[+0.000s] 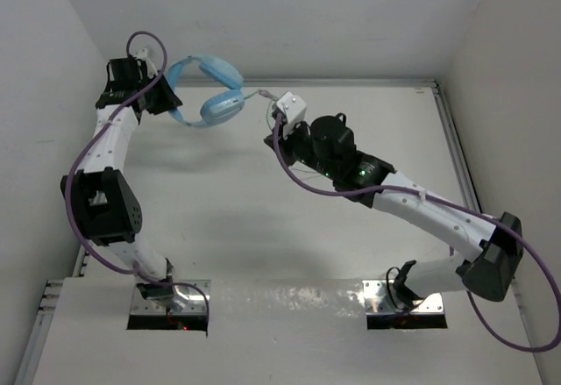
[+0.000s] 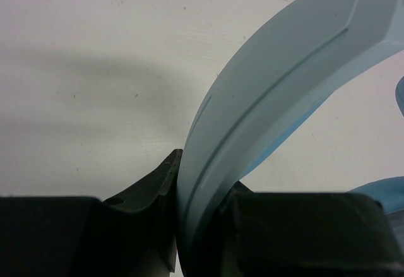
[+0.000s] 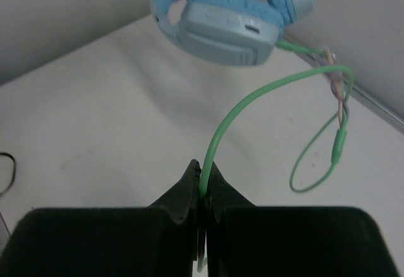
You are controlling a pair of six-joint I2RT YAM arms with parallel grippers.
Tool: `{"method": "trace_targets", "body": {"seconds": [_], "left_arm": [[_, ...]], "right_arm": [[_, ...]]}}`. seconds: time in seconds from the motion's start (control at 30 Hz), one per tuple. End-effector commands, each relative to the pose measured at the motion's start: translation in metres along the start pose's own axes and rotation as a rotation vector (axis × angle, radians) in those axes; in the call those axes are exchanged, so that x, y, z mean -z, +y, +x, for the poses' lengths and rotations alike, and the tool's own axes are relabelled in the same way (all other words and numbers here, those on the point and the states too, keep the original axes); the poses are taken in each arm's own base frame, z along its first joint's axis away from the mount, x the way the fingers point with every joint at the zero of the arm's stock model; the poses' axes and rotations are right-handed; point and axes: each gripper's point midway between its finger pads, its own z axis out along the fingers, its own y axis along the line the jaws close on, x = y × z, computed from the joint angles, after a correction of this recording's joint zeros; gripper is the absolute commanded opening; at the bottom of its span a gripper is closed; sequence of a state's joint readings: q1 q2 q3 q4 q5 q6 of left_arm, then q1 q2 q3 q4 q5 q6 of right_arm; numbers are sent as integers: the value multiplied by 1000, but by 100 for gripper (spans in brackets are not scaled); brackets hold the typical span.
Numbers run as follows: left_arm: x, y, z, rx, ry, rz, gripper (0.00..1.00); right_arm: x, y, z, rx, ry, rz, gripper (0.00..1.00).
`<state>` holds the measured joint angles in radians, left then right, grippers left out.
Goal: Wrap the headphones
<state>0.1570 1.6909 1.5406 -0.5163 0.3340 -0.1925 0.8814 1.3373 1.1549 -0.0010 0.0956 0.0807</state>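
Observation:
The light blue headphones [image 1: 215, 87] hang above the table at the back left. My left gripper [image 1: 166, 97] is shut on the headband [image 2: 265, 100], which fills the left wrist view. One earcup [image 3: 227, 28] shows at the top of the right wrist view, with the pale green cable [image 3: 252, 103] curving down from it. My right gripper [image 3: 203, 177] is shut on that cable, which loops on to the right [image 3: 315, 163]. In the top view the right gripper [image 1: 279, 115] sits just right of the earcup [image 1: 223, 104].
White walls stand close at the left [image 1: 44, 69] and back [image 1: 333, 17]. A metal rail [image 1: 456, 139] runs along the table's right edge. Thick purple arm cables [image 1: 324, 190] loop beside both arms. A dark ring-shaped thing [image 3: 6, 173] lies at the left edge of the right wrist view.

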Motion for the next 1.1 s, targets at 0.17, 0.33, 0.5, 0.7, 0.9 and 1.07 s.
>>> {"method": "trace_targets", "body": {"seconds": [0.17,0.33,0.5,0.7,0.9,1.07], "left_arm": [[-27,-20,-7,-1,-4,93,0],[-13,-21,-9,-12,22,164,0],[23,-32,-35,-22,-21,253,0],[76,-46,-88,80,-184,373,0],[107,-51,-118,201,-271,481,0],[98,-42,-115,217,-278,442,0]], "right_arm": [[-42,30,-121,-33,-155,-123,0],[20,-80,-102,91,-111,413,0],[89,-193,-14,-78,28,749,0],[69,-178,155,-79,442,643,0],[-28,-85,211,-53,517,352,0],[-104,30,202,-5,509,70,0]]}}
